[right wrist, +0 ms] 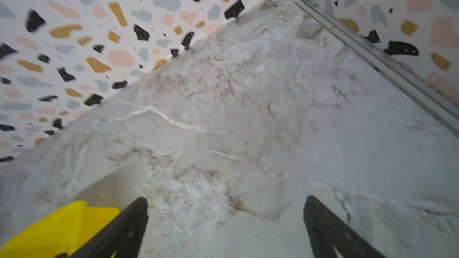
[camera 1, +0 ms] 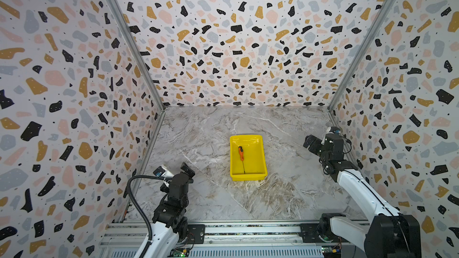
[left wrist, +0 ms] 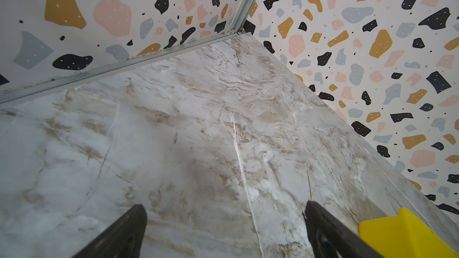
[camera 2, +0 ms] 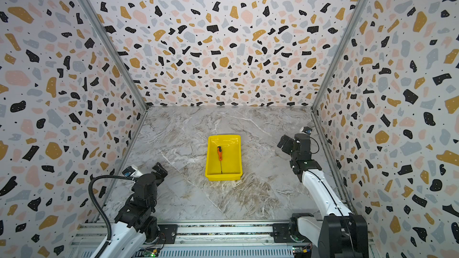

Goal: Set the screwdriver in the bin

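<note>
Lying flat inside the bin, the screwdriver rests on the yellow floor toward the bin's left wall, with its orange handle nearer the far wall and its thin dark shaft running to the near wall. By that layout the placing step looks done, and what remains appears to be only the close-out: each arm clearing away from the bin and settling at rest. Judged from these views, the next move calls for no grasp at all, just a path that keeps clear of the bin's rim so the light tray is not nudged across the marbled counter. The right gripper stands well apart from the bin on its right side, raised above the counter; in the right wrist view its jaws are spread wide with only bare counter between them, holding nothing and touching nothing, and a yellow corner of the bin shows just past one jaw, though that view is somewhat blurred. The left gripper sits well apart from the bin's near left corner, and its jaws are likewise released and wide, empty, with marble between them and a corner of the bin off to one side. Neither arm reaches over the bin in both top views.
</note>
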You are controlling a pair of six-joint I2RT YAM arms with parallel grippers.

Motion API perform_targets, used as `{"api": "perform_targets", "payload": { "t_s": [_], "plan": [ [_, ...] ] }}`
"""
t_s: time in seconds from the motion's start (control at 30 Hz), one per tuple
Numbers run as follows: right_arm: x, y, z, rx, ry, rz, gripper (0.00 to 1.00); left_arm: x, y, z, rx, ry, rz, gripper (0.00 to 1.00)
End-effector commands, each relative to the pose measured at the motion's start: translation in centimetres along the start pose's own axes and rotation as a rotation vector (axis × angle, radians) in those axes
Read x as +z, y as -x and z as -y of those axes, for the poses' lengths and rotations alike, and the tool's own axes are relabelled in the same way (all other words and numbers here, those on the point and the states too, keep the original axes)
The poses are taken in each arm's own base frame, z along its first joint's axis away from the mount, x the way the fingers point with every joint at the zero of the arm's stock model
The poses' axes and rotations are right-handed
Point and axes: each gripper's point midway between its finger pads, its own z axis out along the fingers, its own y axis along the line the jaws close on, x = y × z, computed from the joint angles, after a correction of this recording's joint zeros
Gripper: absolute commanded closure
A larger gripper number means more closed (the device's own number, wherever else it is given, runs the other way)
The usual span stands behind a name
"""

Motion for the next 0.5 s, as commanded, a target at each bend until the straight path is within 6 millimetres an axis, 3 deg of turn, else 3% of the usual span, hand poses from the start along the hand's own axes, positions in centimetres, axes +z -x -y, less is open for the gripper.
{"api": "perform_targets", "payload": {
  "t_s": [0.0,0.27,0.47],
  "plan": [
    [-1.0,2.7,0.7,-0.144,-0.055,0.211,0.01,0.1,0.3,0.3,-0.012,-0.012,0.014,0.00],
    [-0.1,0.6,0.9,-0.286,-0.073,0.226,0.01,0.1,0.2,0.3,-0.011,-0.013,0.012,0.00],
    [0.7,0.0,-0.7,-0.378,0.020,0.277,0.01,0.1,0.2,0.3,-0.011,-0.012,0.012,0.00]
  ]
}}
